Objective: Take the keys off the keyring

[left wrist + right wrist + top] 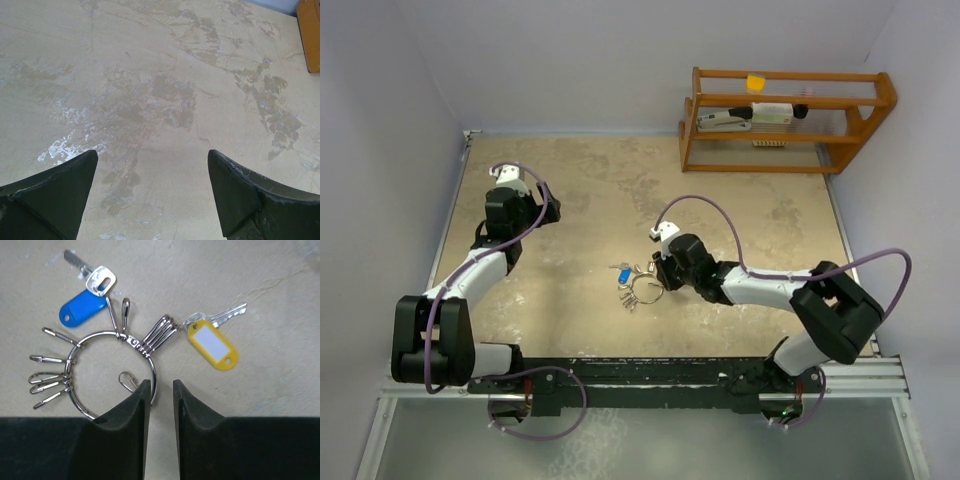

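Note:
The keyring point(97, 333) lies flat on the table, a round silver wire ring carrying several silver snap clips. A silver key with a blue tag point(80, 307) hangs from a clip at its upper left. At the upper right a second silver key point(227, 314) carries a yellow tag point(212, 345). In the top view the bunch point(640, 285) lies mid-table. My right gripper point(161, 385) stands low over the ring's right side with a narrow gap between its jaws; the wire runs along the left finger's tip. My left gripper point(152, 155) is wide open over bare table, far left point(510, 185).
A wooden rack point(785, 120) with small items stands at the back right; its orange corner point(310, 35) shows in the left wrist view. Walls close the tabletop point(590, 200) on the left and back.

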Motion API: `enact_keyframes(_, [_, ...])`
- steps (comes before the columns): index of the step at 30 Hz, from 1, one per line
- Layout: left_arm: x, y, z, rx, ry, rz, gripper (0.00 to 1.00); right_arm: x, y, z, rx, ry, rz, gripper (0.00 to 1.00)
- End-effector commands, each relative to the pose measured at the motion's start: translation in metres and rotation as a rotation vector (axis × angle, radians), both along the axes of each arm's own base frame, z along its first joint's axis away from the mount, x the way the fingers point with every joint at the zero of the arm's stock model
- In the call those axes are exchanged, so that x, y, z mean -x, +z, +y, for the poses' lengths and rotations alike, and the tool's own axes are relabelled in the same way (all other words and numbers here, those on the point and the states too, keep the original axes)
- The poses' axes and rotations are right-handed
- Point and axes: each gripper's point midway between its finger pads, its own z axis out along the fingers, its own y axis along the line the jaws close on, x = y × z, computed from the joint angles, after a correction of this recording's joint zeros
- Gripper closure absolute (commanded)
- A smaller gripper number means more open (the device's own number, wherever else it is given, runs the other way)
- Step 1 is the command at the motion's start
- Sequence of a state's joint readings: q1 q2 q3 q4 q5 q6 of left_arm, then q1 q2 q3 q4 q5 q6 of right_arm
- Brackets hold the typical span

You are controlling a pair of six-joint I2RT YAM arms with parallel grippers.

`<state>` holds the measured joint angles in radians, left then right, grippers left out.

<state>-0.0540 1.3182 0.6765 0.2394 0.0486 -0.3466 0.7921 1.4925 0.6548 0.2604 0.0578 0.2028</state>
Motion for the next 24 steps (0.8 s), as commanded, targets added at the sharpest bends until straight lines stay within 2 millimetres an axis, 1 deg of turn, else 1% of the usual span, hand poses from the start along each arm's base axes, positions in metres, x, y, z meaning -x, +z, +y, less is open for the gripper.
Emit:
enact_keyframes(1, [-0.005,0.023,-0.001,-0.016,-0.011,-0.08,0.12,0.007,-0.002,0.017,-0.048,0.017,0.02,0.74])
enact_keyframes(7, [-0.006,0.021,-0.001,-0.015,-0.012,-0.075,0.12,0.012,-0.013,0.028,-0.037,0.037,0.041,0.75])
enact_keyframes(12, [-0.006,0.021,-0.001,-0.014,-0.012,-0.075,0.12,0.011,-0.026,0.028,-0.007,0.03,0.058,0.79])
enact_keyframes(15, [-0.006,0.021,-0.001,-0.014,-0.012,-0.075,0.12,0.01,-0.034,0.027,0.016,0.021,0.071,0.88])
enact_keyframes(17, [-0.007,0.021,-0.001,-0.014,-0.012,-0.073,0.12,0.009,-0.039,0.025,0.036,0.011,0.08,1.0])
enact_keyframes(18, [-0.007,0.02,-0.002,-0.013,-0.013,-0.072,0.13,0.009,-0.04,0.025,0.044,0.009,0.082,1.0])
enact_keyframes(20, [-0.007,0.02,-0.002,-0.011,-0.015,-0.071,0.16,0.006,-0.038,0.025,0.058,0.006,0.074,1.0])
enact_keyframes(21, [-0.008,0.019,-0.003,-0.011,-0.018,-0.068,0.17,0.003,-0.034,0.025,0.063,0.007,0.062,1.0])
enact_keyframes(24, [-0.009,0.019,-0.004,-0.006,-0.025,-0.064,0.27,-0.009,-0.012,0.029,0.078,0.007,0.003,1.0])
